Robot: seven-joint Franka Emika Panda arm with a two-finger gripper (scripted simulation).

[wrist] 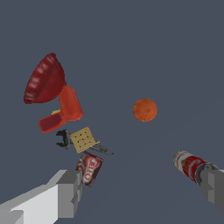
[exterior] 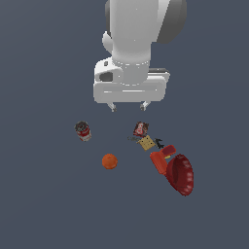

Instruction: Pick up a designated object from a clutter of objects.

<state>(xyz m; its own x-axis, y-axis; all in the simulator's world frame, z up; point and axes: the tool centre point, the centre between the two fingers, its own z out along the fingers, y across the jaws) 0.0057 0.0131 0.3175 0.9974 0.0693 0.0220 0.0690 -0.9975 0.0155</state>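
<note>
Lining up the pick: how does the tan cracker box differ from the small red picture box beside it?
The tan cracker box is plain yellow-tan with a grid pattern; the red picture box is red and white with printed artwork. The cracker box overlaps the dark tool; the picture box lies nearer the gripper. Both are small and flat.

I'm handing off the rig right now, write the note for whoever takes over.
Gripper: open, empty, held above the clutter.
Target, the tan cracker box: lies flat on a thin dark tool, beside the small picture box and close to the red box.
Red bowl lies tipped beside the red box; orange ball and can sit apart.
Done: nothing grasped.
Left: descend, grip, lift.
</note>
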